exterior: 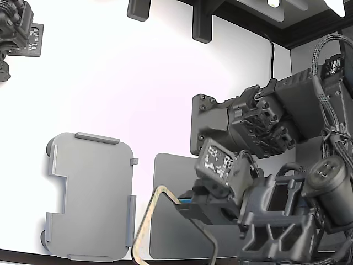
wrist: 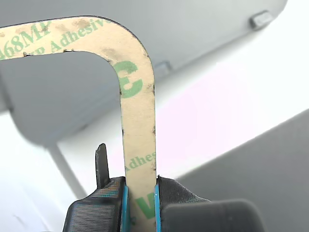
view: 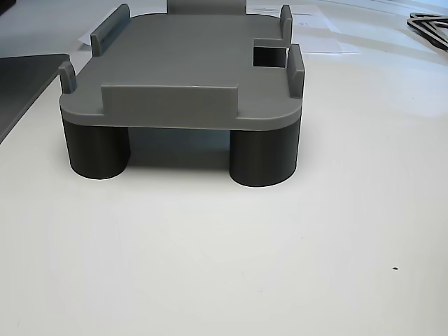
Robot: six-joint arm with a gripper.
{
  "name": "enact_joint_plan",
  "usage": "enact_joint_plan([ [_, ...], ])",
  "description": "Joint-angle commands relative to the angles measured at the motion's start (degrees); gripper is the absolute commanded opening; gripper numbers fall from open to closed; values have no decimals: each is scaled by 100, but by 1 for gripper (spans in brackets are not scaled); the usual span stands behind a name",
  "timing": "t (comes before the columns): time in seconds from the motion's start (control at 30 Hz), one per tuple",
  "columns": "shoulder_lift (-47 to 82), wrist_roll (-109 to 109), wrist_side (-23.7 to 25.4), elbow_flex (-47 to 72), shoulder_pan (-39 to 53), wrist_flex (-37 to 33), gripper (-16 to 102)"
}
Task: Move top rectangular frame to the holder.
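Counter (exterior: 138,110): white, carrying everything; order below runs large to small.

Holder (exterior: 91,196): light grey tray near the counter's front edge, toward the exterior view's left. Raised tabs on its edges, a step-shaped notch on the side away from the arm. The other view shows it standing on dark round feet, deck bare, nothing seated in it.

Dark mat (exterior: 171,221): flat grey sheet lying just beside the holder, on the exterior view's right, partly under the arm.

Frame (exterior: 148,221): tan, printed adhesive liner facing the wrist camera. It is lifted and tilted, held by one long side; a rounded corner sits uppermost. In the exterior view its free portion hangs over the gap between mat and holder, close to the holder's near edge; whether it touches is not resolvable. Lower end runs out of picture.

Tool (wrist: 140,203): closed on the frame's strip, blue pads pressing both side edges, per the wrist view.

Judgement: the holder lies toward the exterior view's left of the tool, near. The frame's long axis looks clearly angled to the holder's long axis, so the remaining move is a sideways carry and a turn, then levelling and lowering inside the tabs. Risk: an edge catching a tab.
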Motion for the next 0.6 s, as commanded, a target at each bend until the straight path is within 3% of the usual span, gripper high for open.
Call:
enact_joint_plan([
  [0.0,-114,1837,-229,-308,-519,53,-11],
  [0.3,-888,3560,-624,-738,-1477,53,-11],
  [0.57,-1758,4061,-686,-1371,-1652,62,-11],
])
